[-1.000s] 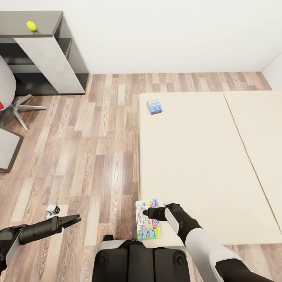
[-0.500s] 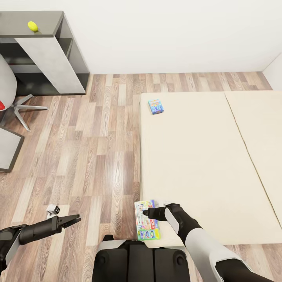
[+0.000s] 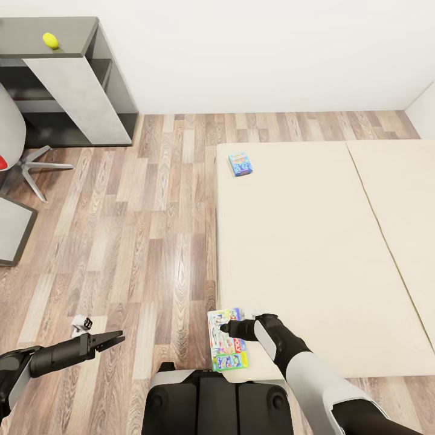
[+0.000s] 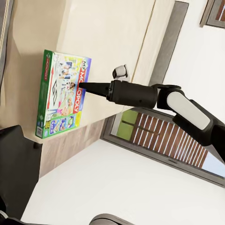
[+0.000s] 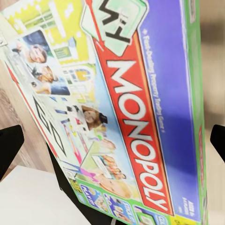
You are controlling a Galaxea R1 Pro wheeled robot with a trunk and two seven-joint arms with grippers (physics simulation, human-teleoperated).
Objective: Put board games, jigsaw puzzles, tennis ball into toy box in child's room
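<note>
The green-edged Monopoly board game (image 3: pixel 228 341) lies flat on the near corner of the bed (image 3: pixel 314 254), overhanging its edge. My right gripper (image 3: pixel 225 328) hovers over the box's top face (image 4: pixel 63 91). In the right wrist view its fingers (image 5: pixel 9 147) stand wide apart at either side of the lid (image 5: pixel 136 117), so it is open. A small blue-teal board game (image 3: pixel 240 164) rests near the bed's far left corner. The tennis ball (image 3: pixel 50 40) sits on the dark grey cabinet (image 3: pixel 72 30). My left gripper (image 3: pixel 118 338) hangs over the floor, its fingers seen from the side. The toy box and jigsaw puzzles are out of view.
A swivel chair's base (image 3: pixel 33 166) and a grey desk corner (image 3: pixel 9 232) stand at the left. A small white wrist camera sits above the wood floor by my left arm. Open floor runs between cabinet and bed. A white wall closes the far side.
The whole view shifted slightly right between the earliest frame and now. The Monopoly box has turned a little under my right gripper. Both arms hold their places.
</note>
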